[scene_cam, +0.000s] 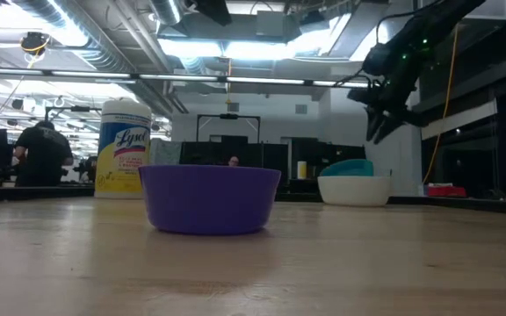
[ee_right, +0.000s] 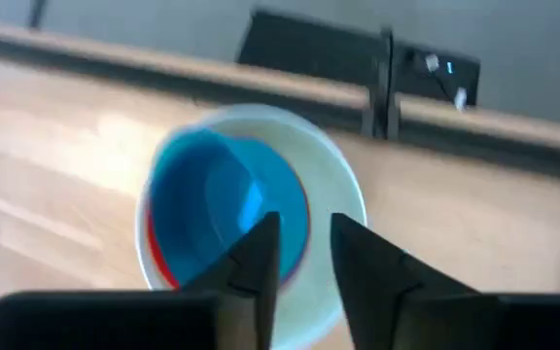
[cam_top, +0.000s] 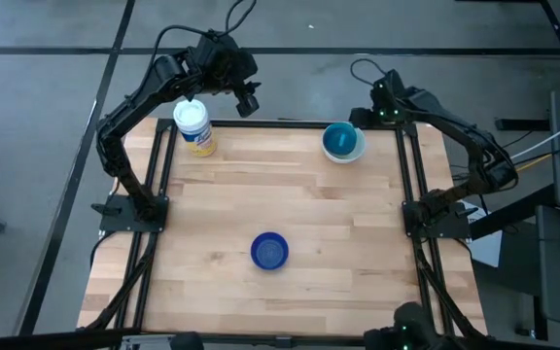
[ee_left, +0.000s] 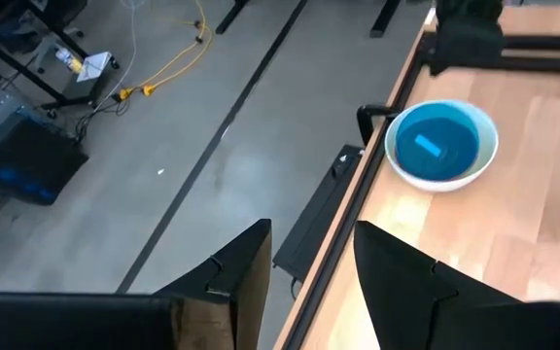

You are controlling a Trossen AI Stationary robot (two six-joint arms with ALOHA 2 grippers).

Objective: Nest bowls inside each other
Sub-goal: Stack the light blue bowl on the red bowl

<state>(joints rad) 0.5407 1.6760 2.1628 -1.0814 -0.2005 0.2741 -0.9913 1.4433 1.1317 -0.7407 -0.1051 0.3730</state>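
A white bowl (cam_top: 343, 144) stands near the table's far right corner with a red bowl (ee_right: 168, 272) and a teal bowl (ee_right: 212, 209) nested in it. Only a sliver of the red rim shows. My right gripper (ee_right: 304, 243) hovers just above this stack (scene_cam: 356, 189), slanting down, its fingers a little apart and clear of the bowls in the low view (scene_cam: 379, 123). A dark blue bowl (cam_top: 269, 251) rests alone on its base at the near middle (scene_cam: 209, 197). My left gripper (ee_left: 309, 262) hangs open past the far edge (cam_top: 248, 102), with nothing between its fingers.
A white-lidded wipes jar with a yellow label (cam_top: 194, 127) stands at the far left of the table (scene_cam: 123, 147). Black frame rails (cam_top: 411, 185) run along the table's sides. People and desks show in the room behind.
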